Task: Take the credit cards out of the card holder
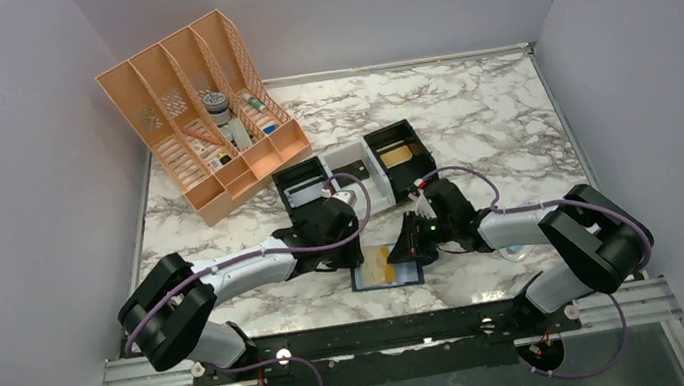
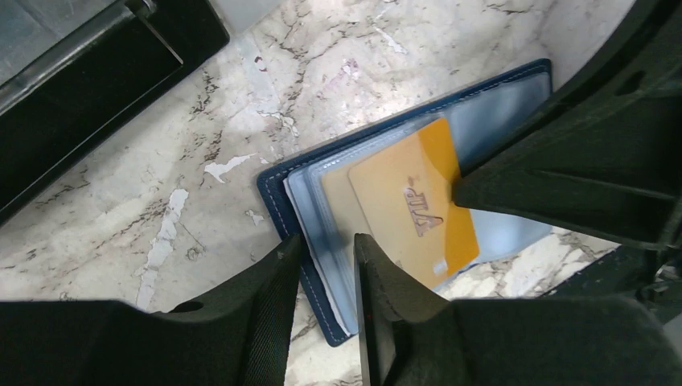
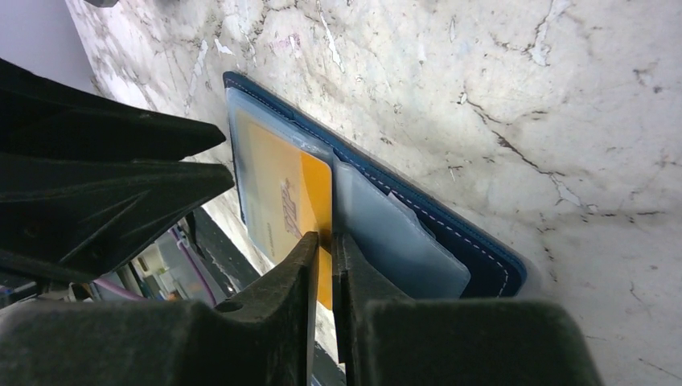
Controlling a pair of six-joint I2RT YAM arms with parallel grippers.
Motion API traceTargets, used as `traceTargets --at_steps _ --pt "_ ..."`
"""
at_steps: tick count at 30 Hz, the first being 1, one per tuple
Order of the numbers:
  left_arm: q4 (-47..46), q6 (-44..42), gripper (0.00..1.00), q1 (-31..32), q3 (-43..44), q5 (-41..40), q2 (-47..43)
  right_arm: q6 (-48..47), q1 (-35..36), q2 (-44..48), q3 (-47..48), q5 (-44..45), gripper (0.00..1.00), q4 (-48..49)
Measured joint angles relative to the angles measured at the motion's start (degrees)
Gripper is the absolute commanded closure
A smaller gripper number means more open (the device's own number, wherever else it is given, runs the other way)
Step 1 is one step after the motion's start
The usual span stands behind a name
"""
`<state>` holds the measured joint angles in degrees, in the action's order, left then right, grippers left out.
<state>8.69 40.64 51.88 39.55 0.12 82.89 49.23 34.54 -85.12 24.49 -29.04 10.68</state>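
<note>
Upper left, the orange file rack (image 1: 197, 122) holds a grey cylinder (image 1: 218, 104) and small items too tiny to name. At centre three box trays stand in a row: a black tray (image 1: 281, 179) with something pale inside, a white tray (image 1: 348, 157), then a second black tray (image 1: 423, 166) holding a gold-tan card (image 1: 399, 157). Below them the card holder (image 1: 390, 277) lies open on the marble table (image 1: 488, 112). The left gripper (image 2: 328, 241), jaws a little apart, straddles the holder's stitched left edge; whether it grips, I cannot tell. The right gripper (image 3: 326, 237) pinches a gold credit card (image 3: 315, 189) that sits partly out of a clear sleeve.
</note>
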Motion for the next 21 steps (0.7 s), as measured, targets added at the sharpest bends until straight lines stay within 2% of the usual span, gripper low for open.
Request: traceTargets --at_steps 6,11,16,21 --pt "1.68 -0.35 0.61 0.00 1.18 -0.13 -3.32 0.28 0.00 -0.04 0.00 -0.22 0.78 0.55" --pt "1.77 -1.14 0.60 0.09 3.93 0.98 -3.80 0.72 0.02 2.10 -1.03 0.09 0.61 1.49" --pt "1.73 -1.75 0.59 0.13 4.79 2.08 -4.07 0.98 0.02 8.83 -3.74 2.58 0.58 2.38" --pt "1.03 -1.60 0.52 0.28 4.57 2.23 -5.57 1.11 0.02 13.40 -6.08 3.54 0.52 5.51"
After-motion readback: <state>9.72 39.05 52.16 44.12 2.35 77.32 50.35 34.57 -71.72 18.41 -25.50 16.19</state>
